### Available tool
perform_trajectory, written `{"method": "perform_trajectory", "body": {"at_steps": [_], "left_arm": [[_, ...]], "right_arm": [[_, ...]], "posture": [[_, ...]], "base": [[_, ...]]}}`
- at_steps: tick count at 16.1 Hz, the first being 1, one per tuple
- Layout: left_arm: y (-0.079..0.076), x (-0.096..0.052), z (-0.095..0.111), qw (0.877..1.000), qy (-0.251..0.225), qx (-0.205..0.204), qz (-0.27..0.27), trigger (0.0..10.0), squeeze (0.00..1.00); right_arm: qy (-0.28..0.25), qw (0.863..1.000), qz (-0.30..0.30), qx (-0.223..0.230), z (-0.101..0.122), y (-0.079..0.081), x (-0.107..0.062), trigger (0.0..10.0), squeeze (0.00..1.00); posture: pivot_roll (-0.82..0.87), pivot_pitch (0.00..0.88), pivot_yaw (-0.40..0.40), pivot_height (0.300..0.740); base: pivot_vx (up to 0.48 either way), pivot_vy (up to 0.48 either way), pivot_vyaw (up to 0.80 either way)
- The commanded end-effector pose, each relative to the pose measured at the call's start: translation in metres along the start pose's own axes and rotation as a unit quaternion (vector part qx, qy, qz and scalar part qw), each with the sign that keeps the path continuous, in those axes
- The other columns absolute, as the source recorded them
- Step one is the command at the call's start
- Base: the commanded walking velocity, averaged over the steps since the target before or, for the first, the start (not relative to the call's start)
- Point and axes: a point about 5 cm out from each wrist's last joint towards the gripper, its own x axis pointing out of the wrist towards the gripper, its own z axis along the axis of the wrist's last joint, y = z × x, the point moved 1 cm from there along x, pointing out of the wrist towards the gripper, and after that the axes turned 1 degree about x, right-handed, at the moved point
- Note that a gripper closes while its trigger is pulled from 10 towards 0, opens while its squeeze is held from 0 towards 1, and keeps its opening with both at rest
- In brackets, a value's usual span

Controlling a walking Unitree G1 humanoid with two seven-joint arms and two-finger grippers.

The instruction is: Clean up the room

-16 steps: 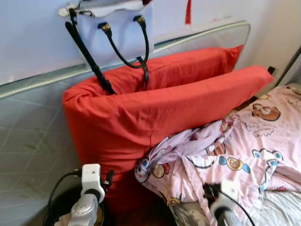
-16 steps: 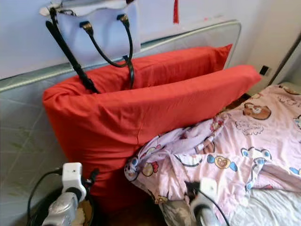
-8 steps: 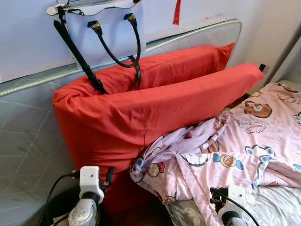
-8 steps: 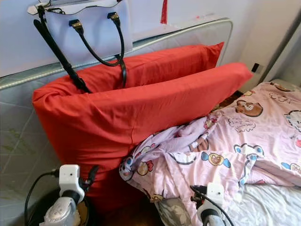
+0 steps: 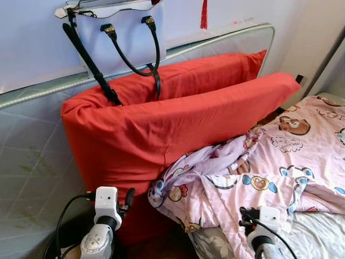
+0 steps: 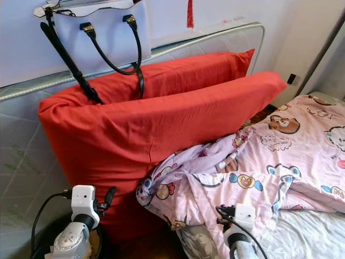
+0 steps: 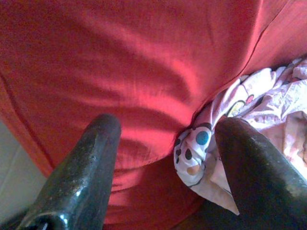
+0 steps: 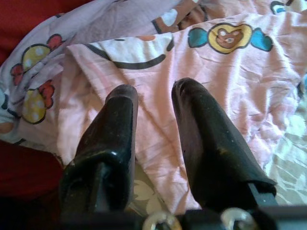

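One folded red mattress pad leans upright against a grey mattress [image 5: 32, 156] at the wall. A crumpled pink cartoon-print blanket [image 5: 253, 172] lies on the bed, its edge bunched against the pad. My left gripper [image 7: 165, 143] is open, close in front of the red pad [image 7: 120, 72] and the blanket's corner [image 7: 201, 148]. My right gripper [image 8: 153, 103] hovers just above the pink blanket [image 8: 230, 81], fingers a small gap apart with nothing between them. Both wrists, left [image 5: 105, 208] and right [image 5: 261, 221], show low in the head views.
A pale blue handbag [image 5: 116, 32] with black straps hangs on the wall above the pad. A dark round bin [image 5: 70, 237] stands on the floor by my left arm. A white patterned sheet [image 5: 318, 237] lies under the blanket. A red tassel [image 5: 204, 13] hangs on the wall.
The head camera has shifted slightly, so the scene sits differently in frame. The left wrist has risen a little. The pad, blanket and bag lie as before.
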Motion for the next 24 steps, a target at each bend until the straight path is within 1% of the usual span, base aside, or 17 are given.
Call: {"method": "perform_trajectory", "body": {"at_steps": [1, 2, 8, 9, 10, 12, 13, 15, 16, 17, 19, 24], "left_arm": [[0.003, -0.002, -0.001, 1.0, 0.005, 0.002, 0.005, 10.0, 0.0], [0.004, -0.002, -0.001, 1.0, 0.006, 0.002, 0.006, 10.0, 0.0], [0.004, 0.0, 0.001, 1.0, 0.007, -0.001, 0.008, 10.0, 0.0], [0.004, 0.0, 0.002, 1.0, 0.007, -0.001, 0.008, 10.0, 0.0], [0.004, 0.001, 0.002, 1.0, 0.007, -0.001, 0.008, 10.0, 0.0], [0.004, 0.001, 0.002, 1.0, 0.009, -0.001, 0.008, 10.0, 0.0], [0.005, 0.001, 0.002, 1.0, 0.01, -0.002, 0.008, 10.0, 0.0], [0.005, 0.0, 0.001, 1.0, 0.011, -0.002, 0.009, 10.0, 0.0], [0.004, 0.0, 0.001, 1.0, 0.011, -0.003, 0.009, 10.0, 0.0], [0.004, 0.0, 0.001, 1.0, 0.011, -0.004, 0.008, 10.0, 0.0], [0.002, 0.0, 0.001, 1.0, 0.012, -0.005, 0.006, 10.0, 0.0], [0.002, -0.001, 0.001, 1.0, 0.012, -0.007, 0.008, 10.0, 0.0]], "right_arm": [[-0.014, 1.0, 0.006, 0.001, 0.006, 0.002, 0.002, 10.0, 0.0], [-0.016, 1.0, 0.007, 0.002, 0.007, 0.004, 0.003, 10.0, 1.0], [-0.02, 1.0, 0.013, 0.004, 0.011, 0.01, 0.006, 10.0, 1.0], [-0.018, 1.0, 0.015, 0.001, 0.01, 0.011, 0.006, 10.0, 0.92], [-0.017, 1.0, 0.016, -0.001, 0.01, 0.012, 0.006, 10.0, 0.0], [-0.014, 1.0, 0.014, -0.002, 0.009, 0.012, 0.006, 10.0, 0.0], [-0.002, 1.0, 0.013, -0.013, 0.007, 0.013, 0.007, 10.0, 0.0], [0.001, 1.0, 0.014, -0.016, 0.007, 0.015, 0.007, 10.0, 0.0], [-0.001, 1.0, 0.015, -0.016, 0.007, 0.015, 0.007, 10.0, 0.0], [-0.012, 1.0, 0.018, -0.011, 0.01, 0.017, 0.008, 10.0, 0.0], [-0.016, 1.0, 0.019, -0.009, 0.012, 0.018, 0.008, 10.0, 0.0], [-0.007, 1.0, 0.025, -0.014, 0.009, 0.021, 0.008, 10.0, 0.0]], "posture": [[0.01, 0.0, -0.023, 0.696], [0.01, 0.0, -0.024, 0.696], [0.01, 0.0, -0.027, 0.696], [0.01, 0.0, -0.026, 0.696], [0.01, 0.0, -0.026, 0.696], [0.02, 0.0, -0.026, 0.696], [0.02, 0.0, -0.027, 0.696], [0.02, 0.0, -0.028, 0.681], [0.02, 0.0, -0.029, 0.666], [0.02, 0.0, -0.029, 0.661], [0.02, 0.0, -0.031, 0.661], [0.02, 0.0, -0.036, 0.661]], "base": [[0.0, 0.0, 0.0], [0.0, 0.0, 0.0], [0.0, 0.0, 0.0], [0.0, 0.0, 0.0], [0.0, 0.0, 0.0], [0.0, 0.0, 0.0], [0.0, 0.0, 0.0], [0.0, 0.0, 0.0], [0.0, 0.0, 0.0], [0.0, 0.0, 0.0], [0.0, 0.0, 0.0], [0.0, 0.0, 0.0]]}}
